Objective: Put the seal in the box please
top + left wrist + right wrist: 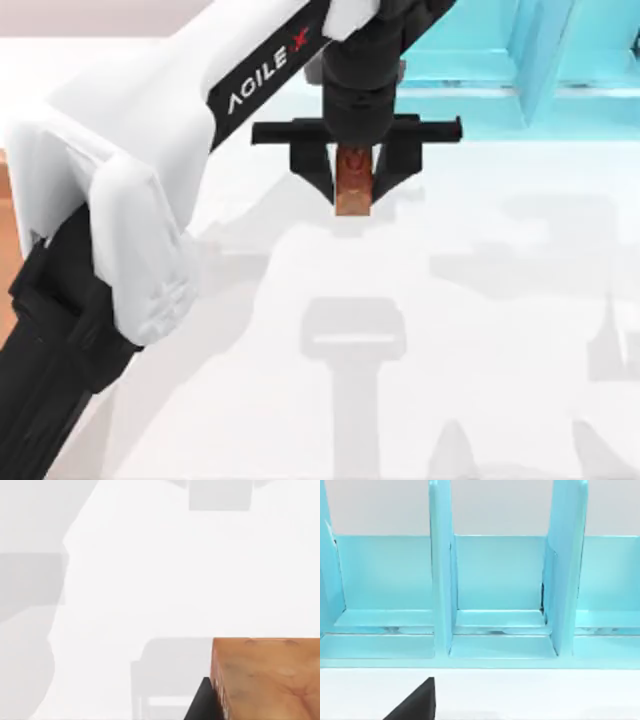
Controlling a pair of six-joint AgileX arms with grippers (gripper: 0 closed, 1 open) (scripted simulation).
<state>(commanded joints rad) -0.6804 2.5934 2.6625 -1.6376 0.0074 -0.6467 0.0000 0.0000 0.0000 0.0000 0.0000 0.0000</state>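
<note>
One seal (352, 180), one left hand (352, 190), one turquoise shelf (520, 55), one white bench (480, 330). Sliver of orange-brown wood (6, 240) at the top view's far left edge, beside the left arm; cannot tell what it belongs to.

Seal: small reddish-brown block, narrower than the hand, lighter tan at the lower end, faint marking on the upper part. In the left wrist view seen close up as an orange-brown mottled block (270, 675) with a black finger (202, 702) against its side.

Left hand clamped on the seal, black fingers pressed to both of its sides, seal upright between them with the tan end sticking out just below the fingertips. Held above the bench, not touching it; shadow of hand and seal cast on the white surface well below.

Shelf just behind the left hand and to its right in the top view. Right wrist view facing that shelf (500, 595): three open compartments separated by upright dividers, bench in front of them. Black finger tip (417, 705) of the right hand at the edge there; open or closed, cannot tell.
</note>
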